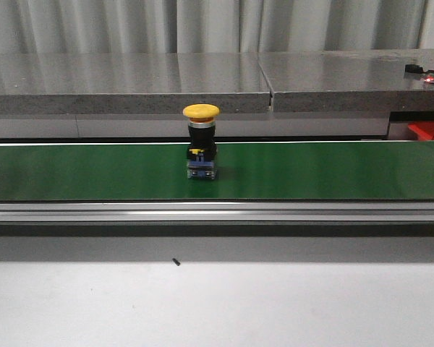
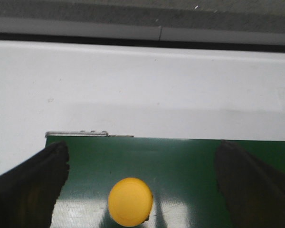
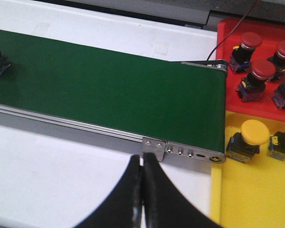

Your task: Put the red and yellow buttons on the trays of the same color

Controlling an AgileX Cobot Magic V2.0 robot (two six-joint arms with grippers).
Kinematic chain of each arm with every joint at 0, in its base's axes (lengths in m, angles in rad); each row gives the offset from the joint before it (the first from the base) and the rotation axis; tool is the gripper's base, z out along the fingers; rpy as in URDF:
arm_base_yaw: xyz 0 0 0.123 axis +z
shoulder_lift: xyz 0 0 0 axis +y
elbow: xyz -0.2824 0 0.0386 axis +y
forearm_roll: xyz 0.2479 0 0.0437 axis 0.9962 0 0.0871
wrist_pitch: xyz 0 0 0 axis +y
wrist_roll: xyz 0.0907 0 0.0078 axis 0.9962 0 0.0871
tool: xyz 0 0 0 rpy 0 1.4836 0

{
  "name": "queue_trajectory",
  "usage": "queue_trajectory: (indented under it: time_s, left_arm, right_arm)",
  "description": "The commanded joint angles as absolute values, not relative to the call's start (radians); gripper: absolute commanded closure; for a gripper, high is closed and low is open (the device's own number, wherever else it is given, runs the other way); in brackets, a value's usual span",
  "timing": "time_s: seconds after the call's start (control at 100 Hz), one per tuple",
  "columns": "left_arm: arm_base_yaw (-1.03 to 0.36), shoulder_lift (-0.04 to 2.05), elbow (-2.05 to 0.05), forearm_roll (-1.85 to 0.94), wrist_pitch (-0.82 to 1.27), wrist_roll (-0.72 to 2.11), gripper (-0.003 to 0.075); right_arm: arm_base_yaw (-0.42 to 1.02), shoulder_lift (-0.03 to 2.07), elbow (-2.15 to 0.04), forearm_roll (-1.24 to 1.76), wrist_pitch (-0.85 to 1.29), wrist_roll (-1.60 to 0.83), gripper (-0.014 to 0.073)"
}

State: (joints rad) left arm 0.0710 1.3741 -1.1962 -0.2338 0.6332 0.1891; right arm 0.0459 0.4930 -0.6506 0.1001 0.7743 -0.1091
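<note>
A yellow button stands upright on the green conveyor belt, near its middle. My left gripper hangs over another one near the belt's left end, open, its dark fingers wide apart on either side of the yellow cap without touching it. My right gripper is shut and empty over the white table, just in front of the belt's end. Past that end lie a red tray holding several red buttons and a yellow tray holding two yellow buttons. Neither gripper shows in the front view.
The belt's metal rail runs along its front edge, with white tabletop before it. A grey stone ledge stands behind the belt. A thin cable crosses the red tray. A corner of the red tray shows at far right.
</note>
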Motion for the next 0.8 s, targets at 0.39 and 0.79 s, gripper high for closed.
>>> queue_trajectory:
  time_s: [0.39,0.79]
  left_arm:
    - [-0.076,1.005,-0.969,-0.255,0.439,0.229,0.0113]
    - [-0.081,0.568,-0.594,-0.265,0.397,0.229,0.0140]
  right_arm:
    - [0.041,0.497,-0.676,0.099,0.710,-0.111,0.0663]
    - [0.041,0.497,-0.676,0.099,0.710,-0.112,0.0663]
